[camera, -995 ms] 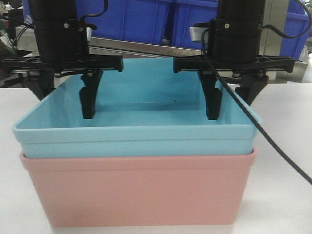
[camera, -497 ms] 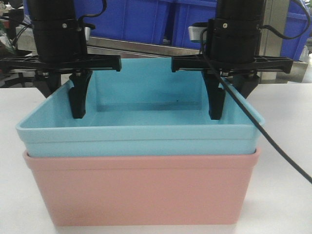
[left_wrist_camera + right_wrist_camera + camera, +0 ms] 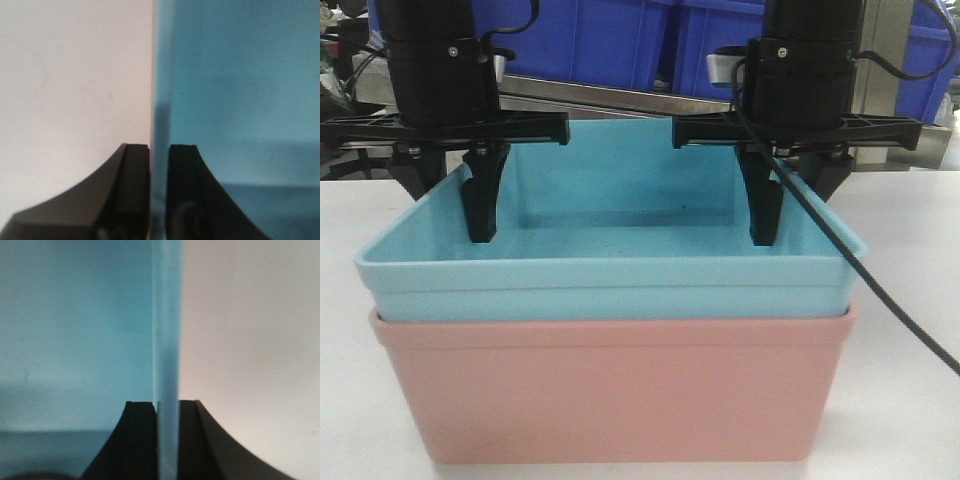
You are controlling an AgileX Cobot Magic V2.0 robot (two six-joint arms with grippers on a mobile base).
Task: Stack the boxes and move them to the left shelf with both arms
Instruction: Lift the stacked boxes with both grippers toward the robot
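Observation:
The light blue box (image 3: pixel 610 285) sits nested inside the salmon pink box (image 3: pixel 610 390) on the white table, close to the front camera. My left gripper (image 3: pixel 455 210) straddles the stack's left wall, one finger (image 3: pixel 480 200) inside the blue box and the other outside. In the left wrist view the left gripper (image 3: pixel 159 147) holds the blue wall and a thin pink edge between its fingers. My right gripper (image 3: pixel 800 215) is shut on the right wall, and the right wrist view shows that gripper (image 3: pixel 167 402) pinching the blue rim tightly. The left shelf is out of view.
Dark blue storage bins (image 3: pixel 610 40) stand on a steel rail (image 3: pixel 620 97) right behind the stack. White tabletop (image 3: pixel 910 260) lies on both sides. A black cable (image 3: pixel 880 300) hangs from the right arm across the boxes' right corner.
The left gripper's inner finger moved left to the box's wall and closed on it a second ago. The stack shifted slightly right; since half a second ago almost nothing moved.

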